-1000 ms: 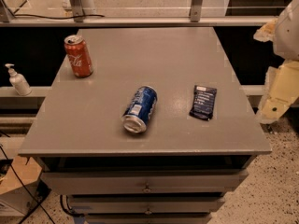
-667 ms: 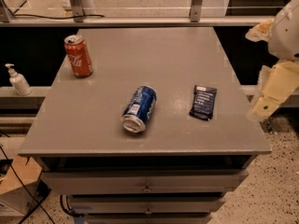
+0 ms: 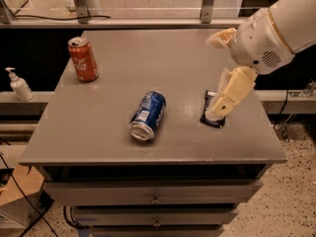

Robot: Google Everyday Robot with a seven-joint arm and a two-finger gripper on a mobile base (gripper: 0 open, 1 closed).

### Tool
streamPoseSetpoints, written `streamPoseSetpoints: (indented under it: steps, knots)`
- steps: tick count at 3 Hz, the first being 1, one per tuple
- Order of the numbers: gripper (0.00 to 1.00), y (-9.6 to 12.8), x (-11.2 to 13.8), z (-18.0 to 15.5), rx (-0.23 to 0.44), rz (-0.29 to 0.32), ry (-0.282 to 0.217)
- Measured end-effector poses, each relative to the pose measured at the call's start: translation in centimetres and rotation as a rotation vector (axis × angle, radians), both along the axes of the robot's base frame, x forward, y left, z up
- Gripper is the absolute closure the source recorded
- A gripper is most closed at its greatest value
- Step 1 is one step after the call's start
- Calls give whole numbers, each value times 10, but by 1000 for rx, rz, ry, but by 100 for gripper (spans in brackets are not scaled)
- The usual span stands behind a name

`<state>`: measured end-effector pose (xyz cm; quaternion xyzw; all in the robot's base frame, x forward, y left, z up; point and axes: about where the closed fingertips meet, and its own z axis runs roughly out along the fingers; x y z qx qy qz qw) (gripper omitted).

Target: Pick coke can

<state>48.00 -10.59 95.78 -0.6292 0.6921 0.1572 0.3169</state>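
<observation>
I've brought the gripper point(image 3: 217, 75) in from 3 o'clock, spread wide, empty; coke can point(image 3: 83, 59) at 10 o'clock unreached.

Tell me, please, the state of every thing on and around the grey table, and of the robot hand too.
Red aluminium coke can: upright at back left, not held.
Blue aluminium can: lying on its side, middle of the grey table.
Dark flat packet: lying flat, partly hidden by the hand.
White pump bottle: upright, beside the table at left.
Grey drawers: shut.
Hand: open, empty, over the table's right side.
</observation>
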Motion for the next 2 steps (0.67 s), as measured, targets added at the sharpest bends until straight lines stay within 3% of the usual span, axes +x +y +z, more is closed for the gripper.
streamPoseSetpoints:
  steps: [1, 2]
  knots:
    - [0, 0, 0, 0, -2, 0, -1]
    - [0, 15, 13, -4, 14, -23, -4]
